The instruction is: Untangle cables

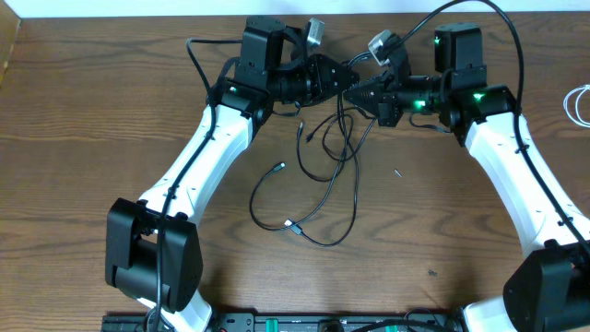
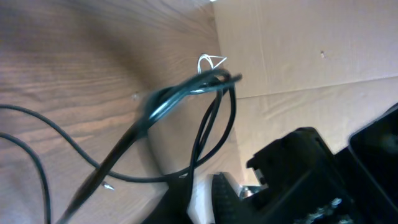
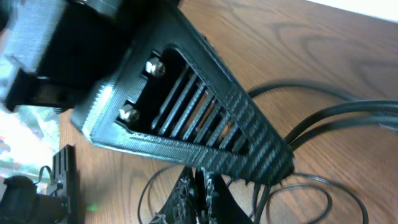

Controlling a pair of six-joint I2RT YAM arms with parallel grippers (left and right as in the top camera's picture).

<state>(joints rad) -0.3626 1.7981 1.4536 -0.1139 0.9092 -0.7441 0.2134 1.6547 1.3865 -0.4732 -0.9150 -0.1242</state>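
Note:
Several thin black cables (image 1: 318, 189) lie in tangled loops on the table, with strands rising to the two grippers at the top centre. My left gripper (image 1: 345, 85) is shut on a bunch of these black cables (image 2: 186, 93), held above the table. My right gripper (image 1: 361, 93) meets it tip to tip. In the right wrist view its fingers (image 3: 199, 193) are pressed together under the left gripper's finger (image 3: 205, 112), which hides their tips. Black cable loops (image 3: 292, 186) lie below. A white cable (image 1: 581, 103) lies coiled at the far right edge and shows in the left wrist view (image 2: 211, 61).
The wooden table (image 1: 111, 111) ends at a cardboard wall (image 2: 311, 56) beyond the white cable. Small plugs (image 1: 279, 168) (image 1: 293, 225) lie at the cable ends. The arms' own thick black wires arch over the top (image 1: 461, 14).

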